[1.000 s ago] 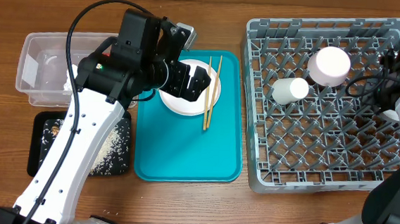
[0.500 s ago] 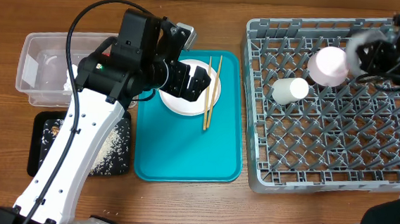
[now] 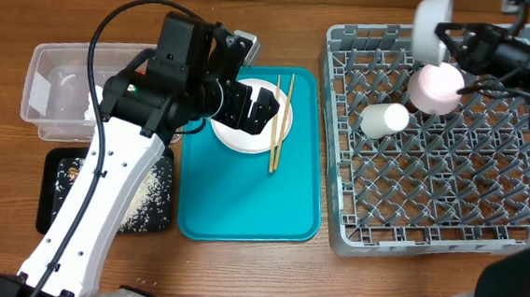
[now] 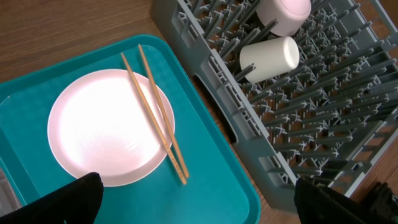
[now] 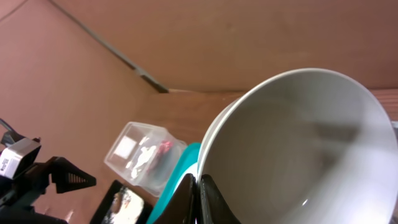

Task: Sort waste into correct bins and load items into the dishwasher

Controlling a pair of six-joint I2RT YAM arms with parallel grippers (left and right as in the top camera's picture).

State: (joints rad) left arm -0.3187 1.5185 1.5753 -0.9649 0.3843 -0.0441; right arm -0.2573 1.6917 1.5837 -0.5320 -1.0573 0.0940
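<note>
- right tool [image 5: 200, 198]: clamped on the rim of the white bowl [image 5: 298, 143]. The bowl is carried on edge, touching nothing else.
- rack [image 3: 430, 197]: directly beneath this tool, which hangs over its far edge. Most free pegs lie below and back toward the arm's base.
- pink bowl [image 3: 436, 87]: mouth down in the rack, just under the held bowl. You will likely need to lower beside it, not onto it.
- cup [image 3: 384, 119]: on its side, beyond the pink bowl from the tool.
- left tool [image 4: 202, 202]: fingers spread wide, nothing held, above the plate [image 4: 102, 130].
- chopsticks [image 4: 155, 112]: on the plate ahead of the left tool, long axis roughly crosswise to its closing line.
- nearer arm for the rack: the right.
</note>
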